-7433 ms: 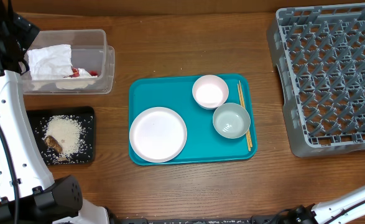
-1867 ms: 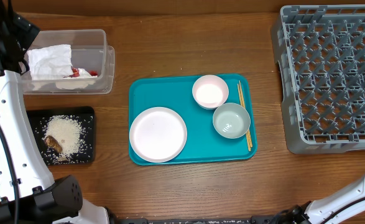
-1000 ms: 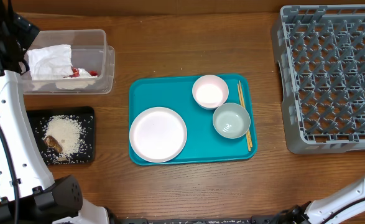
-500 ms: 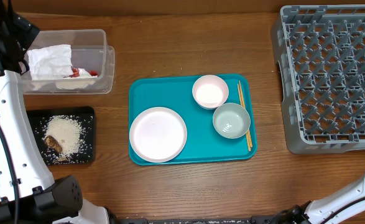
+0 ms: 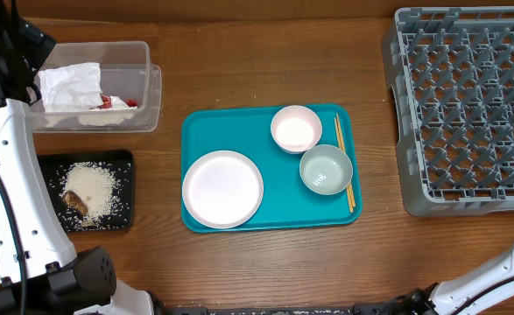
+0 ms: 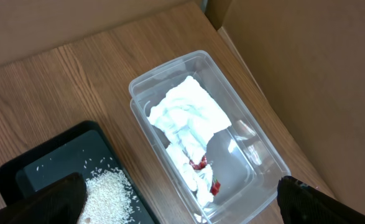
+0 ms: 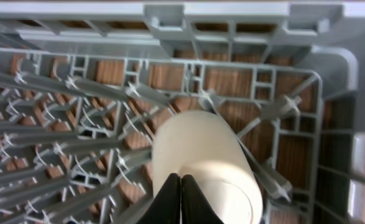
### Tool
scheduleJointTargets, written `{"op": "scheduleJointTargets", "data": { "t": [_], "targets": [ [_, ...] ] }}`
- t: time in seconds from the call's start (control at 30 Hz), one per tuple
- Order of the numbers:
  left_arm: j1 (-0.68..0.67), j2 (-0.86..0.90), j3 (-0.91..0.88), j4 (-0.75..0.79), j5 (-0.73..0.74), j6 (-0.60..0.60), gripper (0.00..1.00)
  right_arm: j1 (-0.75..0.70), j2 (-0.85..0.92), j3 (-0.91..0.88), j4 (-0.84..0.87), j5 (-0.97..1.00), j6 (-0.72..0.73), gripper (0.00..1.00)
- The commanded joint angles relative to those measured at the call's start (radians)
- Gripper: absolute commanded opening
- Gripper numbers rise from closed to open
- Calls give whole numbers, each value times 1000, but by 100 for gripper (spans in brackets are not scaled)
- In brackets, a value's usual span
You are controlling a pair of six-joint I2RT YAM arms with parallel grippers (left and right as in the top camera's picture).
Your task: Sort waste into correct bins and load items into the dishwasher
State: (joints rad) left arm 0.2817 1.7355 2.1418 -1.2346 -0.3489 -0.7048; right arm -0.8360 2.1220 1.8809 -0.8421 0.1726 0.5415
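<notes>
My left gripper hangs open over the clear tub, which holds the crumpled napkin and red wrapper. Rice and a brown scrap lie in the black tray. The white plate, white bowl, grey-green bowl and chopsticks rest on the teal tray. In the right wrist view a white cup lies tilted in a corner of the grey rack. My right gripper is shut, tips together over the cup's base.
The grey rack fills the right side of the table and runs past the overhead view's edge. My left arm stands along the left edge beside both bins. Bare wood lies between the tub and the teal tray.
Over the last second nothing but my right gripper has moved. Earlier the rack sat skewed; it now stands square to the table.
</notes>
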Motion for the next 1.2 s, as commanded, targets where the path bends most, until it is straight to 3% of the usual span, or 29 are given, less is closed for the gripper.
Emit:
{"op": "scheduleJointTargets", "data": {
  "t": [0.0, 0.23, 0.53, 0.6, 0.7, 0.77, 0.87, 0.93, 1.03, 1.17],
  "targets": [
    [-1, 5, 2, 1, -17, -6, 100, 5, 68, -10, -11, 5, -18, 5],
    [0, 5, 2, 0, -17, -6, 100, 3, 66, 24, -49, -22, -18, 5],
    [-1, 5, 2, 0, -17, -6, 100, 6, -80, 280, -164, -109, -18, 20],
    [-1, 5, 2, 0, -17, -6, 100, 6, -119, 328, -182, -227, -18, 24],
    [-1, 5, 2, 0, -17, -6, 100, 6, -179, 349, -169, -499, -19, 59],
    [-1, 5, 2, 0, -17, -6, 100, 10, -207, 349, -160, -708, -26, 68],
    [-1, 5, 2, 0, -17, -6, 100, 48, -236, 349, -163, -1026, -70, 71],
    [-1, 5, 2, 0, -17, -6, 100, 101, -251, 349, -207, -1126, -117, 71],
    [-1, 5, 2, 0, -17, -6, 100, 224, -280, 349, -348, -1058, -212, 71],
    [-1, 5, 2, 0, -17, -6, 100, 431, -305, 349, -538, -780, -255, 71]
  ]
}}
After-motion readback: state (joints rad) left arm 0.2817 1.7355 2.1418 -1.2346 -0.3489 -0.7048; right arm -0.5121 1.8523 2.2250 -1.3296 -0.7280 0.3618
